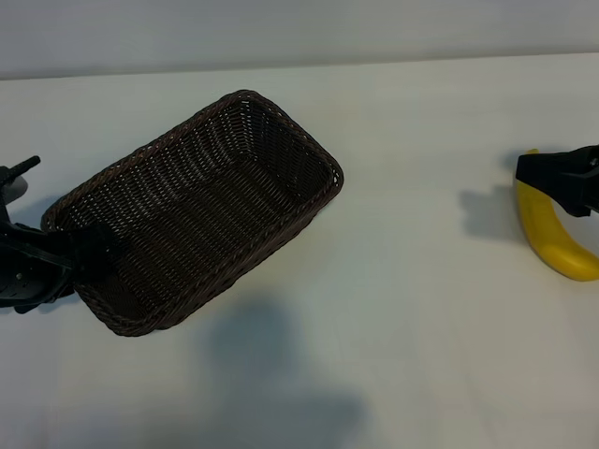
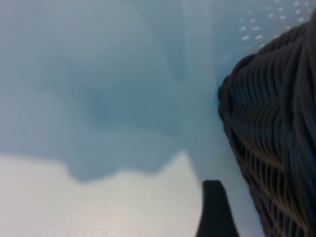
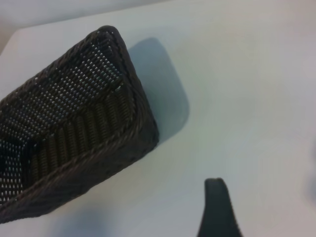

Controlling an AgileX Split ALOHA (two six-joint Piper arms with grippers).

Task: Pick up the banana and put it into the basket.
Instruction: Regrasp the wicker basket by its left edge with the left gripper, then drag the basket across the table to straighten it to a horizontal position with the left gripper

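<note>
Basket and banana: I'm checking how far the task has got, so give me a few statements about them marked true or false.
1. The banana lies inside the basket. False: it is at the exterior view's far right, well apart from the basket.
2. The basket has nothing in it. True.
3. The right gripper is on the banana's upper part. True.
4. The left gripper is beside the banana. False: it is at the basket's end at the view's left.
5. The basket is pale plastic. False: it is dark-brown woven wicker.
</note>
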